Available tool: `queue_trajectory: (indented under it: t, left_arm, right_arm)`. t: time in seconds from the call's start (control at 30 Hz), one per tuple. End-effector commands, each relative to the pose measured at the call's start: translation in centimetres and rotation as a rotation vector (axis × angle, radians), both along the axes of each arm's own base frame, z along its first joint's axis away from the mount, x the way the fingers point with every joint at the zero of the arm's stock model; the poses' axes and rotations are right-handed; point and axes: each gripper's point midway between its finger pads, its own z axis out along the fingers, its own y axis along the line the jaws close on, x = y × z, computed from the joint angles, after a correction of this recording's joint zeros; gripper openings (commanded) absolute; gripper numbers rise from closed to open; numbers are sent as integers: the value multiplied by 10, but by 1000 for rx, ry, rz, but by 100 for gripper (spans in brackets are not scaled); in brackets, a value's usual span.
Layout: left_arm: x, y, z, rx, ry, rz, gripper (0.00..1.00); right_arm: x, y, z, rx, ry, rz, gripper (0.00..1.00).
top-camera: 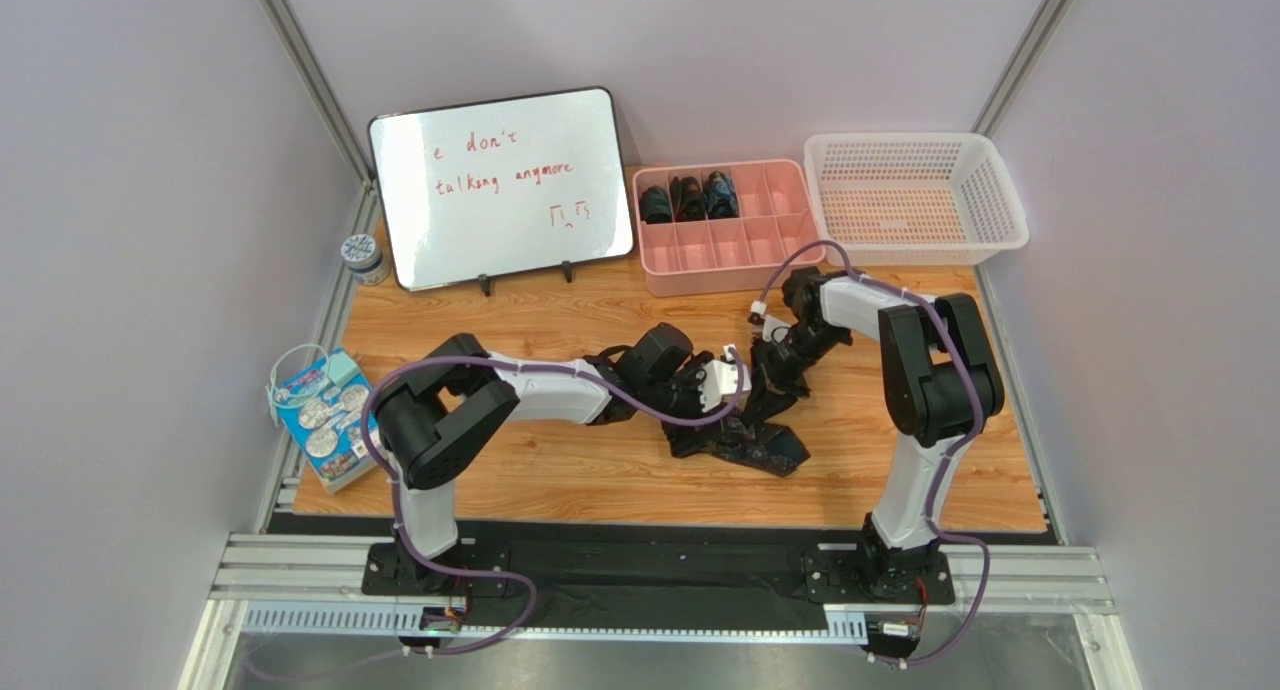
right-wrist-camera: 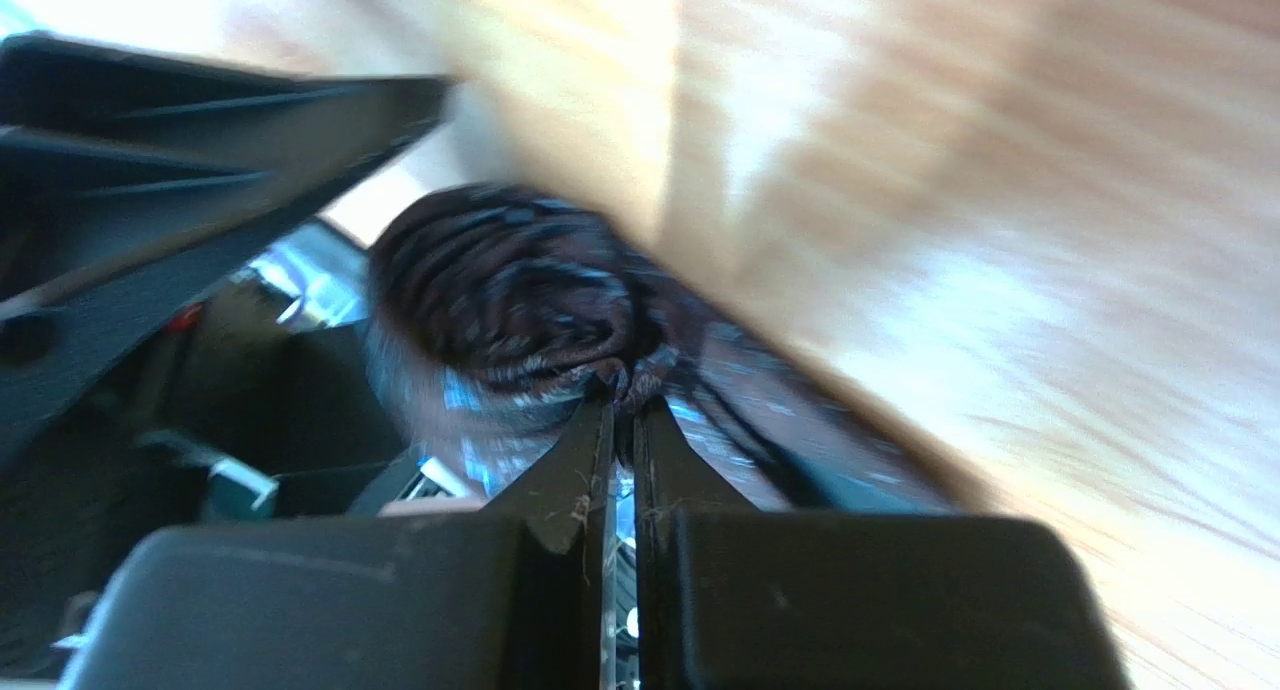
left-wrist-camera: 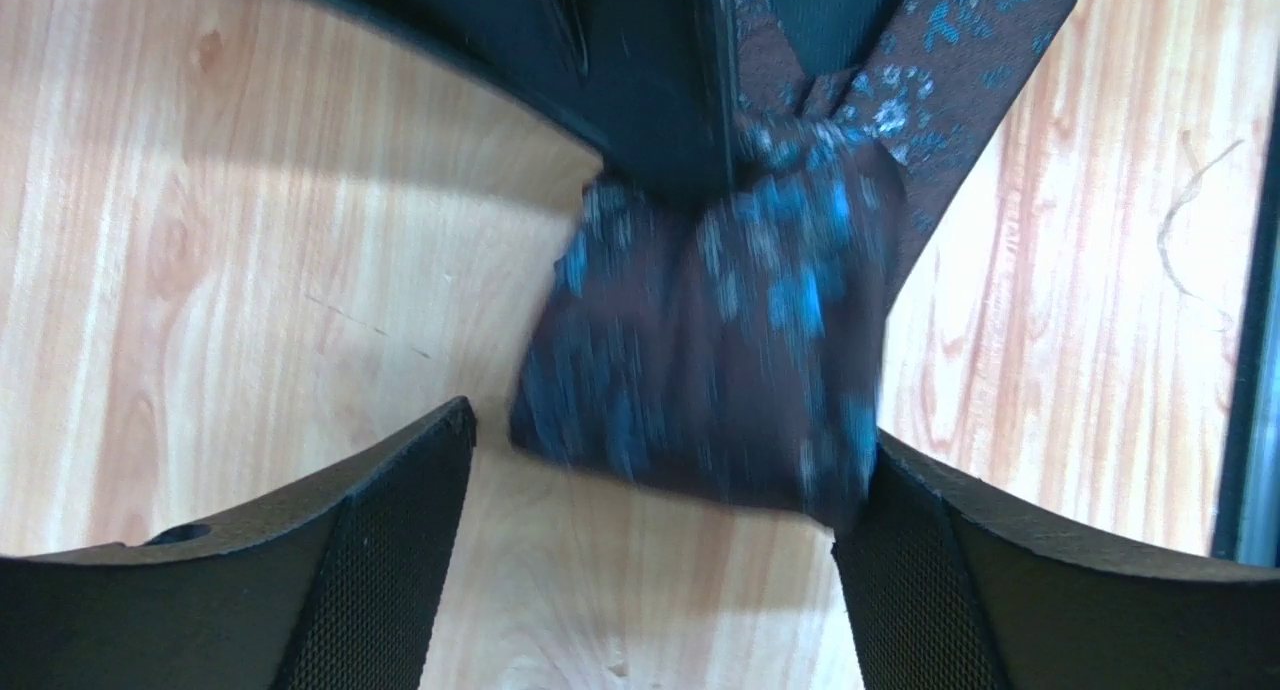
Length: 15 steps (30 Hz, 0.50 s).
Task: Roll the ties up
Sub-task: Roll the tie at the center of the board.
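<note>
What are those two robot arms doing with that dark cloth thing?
They are rolling up a tie in the middle of the table. The right gripper is pinched shut on the coiled end, while the left gripper is open, its fingers either side of the rolled part. Three rolled ties already sit in the pink tray.
</note>
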Motion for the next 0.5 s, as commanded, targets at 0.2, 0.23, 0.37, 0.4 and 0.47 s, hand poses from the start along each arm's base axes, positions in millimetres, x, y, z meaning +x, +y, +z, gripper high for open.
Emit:
queue_trajectory:
  t: [0.2, 0.23, 0.37, 0.4, 0.47]
  left_arm:
    - [-6, -14, 13, -71, 53, 5, 99]
    - [-5, -14, 9, -67, 52, 7, 98]
    - [-5, -15, 11, -105, 29, 0, 98]
    - [-7, -16, 16, -127, 21, -6, 98]
    - [-8, -17, 19, -144, 12, -7, 98]
  right_arm:
    - [16, -24, -43, -269, -172, 135, 0]
    - [15, -23, -43, -269, -172, 140, 0]
    - [14, -20, -44, -265, -176, 147, 0]
    - [14, -21, -44, -268, -176, 150, 0]
    - [14, -21, -45, -269, -174, 152, 0]
